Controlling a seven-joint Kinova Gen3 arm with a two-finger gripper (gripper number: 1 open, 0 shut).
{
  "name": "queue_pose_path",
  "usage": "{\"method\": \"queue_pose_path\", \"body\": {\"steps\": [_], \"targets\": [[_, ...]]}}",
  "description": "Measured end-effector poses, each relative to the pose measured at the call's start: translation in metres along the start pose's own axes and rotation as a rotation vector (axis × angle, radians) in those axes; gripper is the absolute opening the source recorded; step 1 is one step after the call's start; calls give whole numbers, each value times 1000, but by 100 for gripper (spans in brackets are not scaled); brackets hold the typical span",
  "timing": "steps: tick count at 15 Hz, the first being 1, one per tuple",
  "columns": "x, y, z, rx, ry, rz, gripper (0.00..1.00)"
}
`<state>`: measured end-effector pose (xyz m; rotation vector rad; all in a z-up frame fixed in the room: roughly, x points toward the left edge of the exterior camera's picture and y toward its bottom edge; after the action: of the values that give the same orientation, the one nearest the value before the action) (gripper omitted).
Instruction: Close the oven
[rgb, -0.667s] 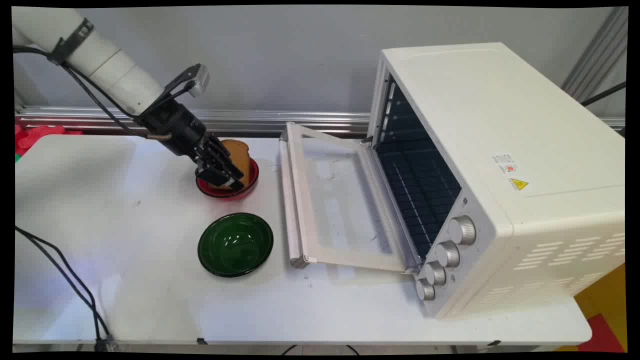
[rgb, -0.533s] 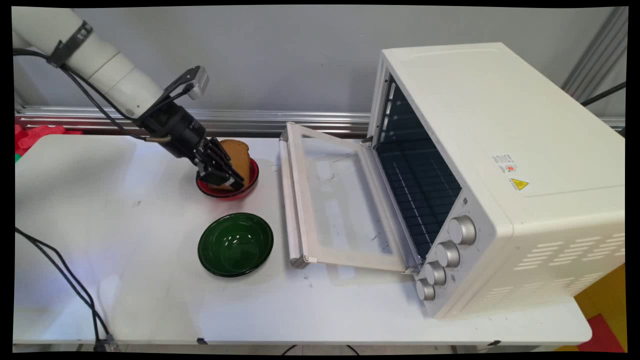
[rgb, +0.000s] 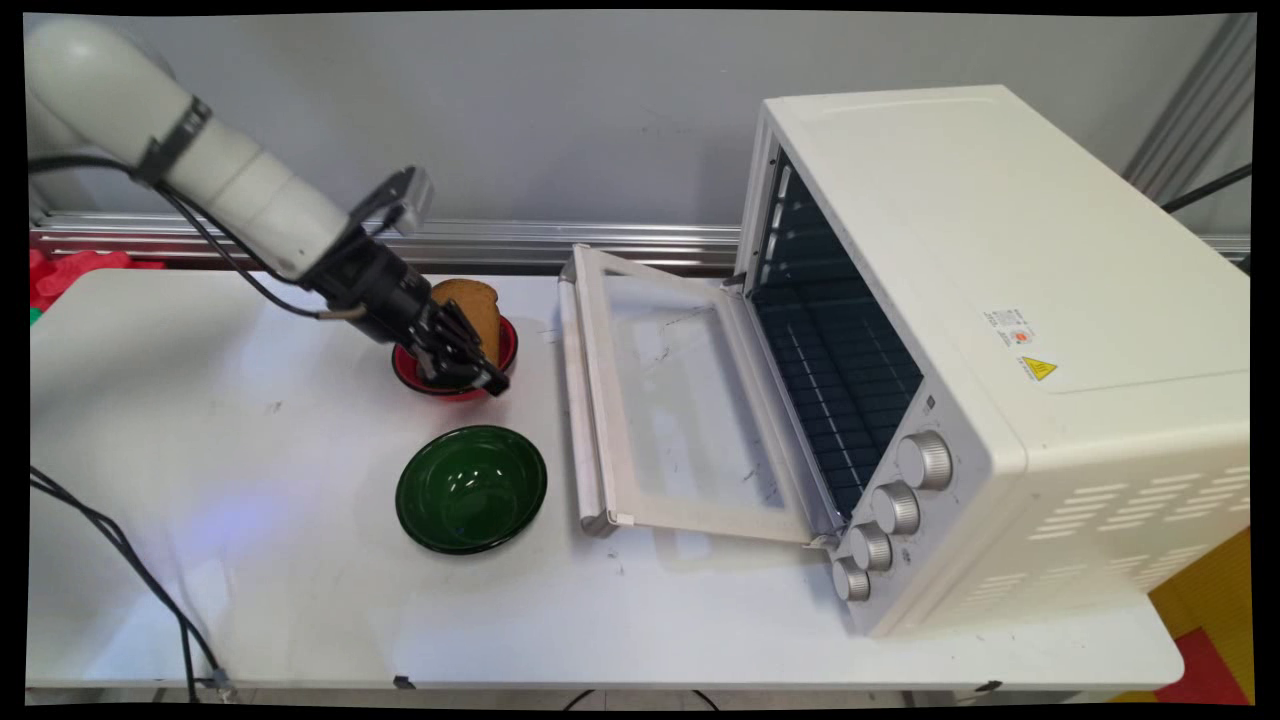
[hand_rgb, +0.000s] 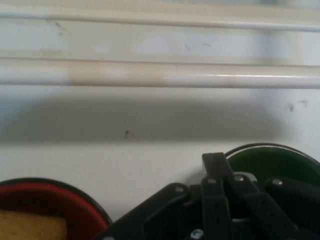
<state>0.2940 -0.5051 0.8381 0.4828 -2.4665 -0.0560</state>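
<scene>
Pincer (rgb: 490, 380) is hanging low over the near-right rim of the red bowl (rgb: 508, 345), just above the table (rgb: 200, 450). In the hand view the pincer (hand_rgb: 214, 162) is showing its two fingers drawn together with nothing between them: closed, empty.

The toast (rgb: 476, 304) is standing tilted in the red bowl, leaning on the far rim, just behind my linkage. In the hand view the red bowl (hand_rgb: 50, 200) and a corner of the toast (hand_rgb: 30, 226) are sitting at lower left, the green bowl (hand_rgb: 272, 160) at lower right, and the oven door's handle (hand_rgb: 160, 75) is running across ahead of me.

The oven (rgb: 1000, 300) is standing at right with its door (rgb: 680, 400) lying open and flat, near both bowls. The green bowl (rgb: 470, 488) is sitting empty, nearer the camera.

Judgement: clearance is tight here. The linkage is very near the rim and the leaning slice, so any motion wants to be slow and straight, away from the bowl.
</scene>
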Motion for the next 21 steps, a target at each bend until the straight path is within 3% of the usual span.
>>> {"method": "queue_pose_path", "body": {"steps": [11, 21], "targets": [[-7, -5, 78, 21, 86, 15, 0], [3, -17, 88, 54, 183, 12, 0]]}}
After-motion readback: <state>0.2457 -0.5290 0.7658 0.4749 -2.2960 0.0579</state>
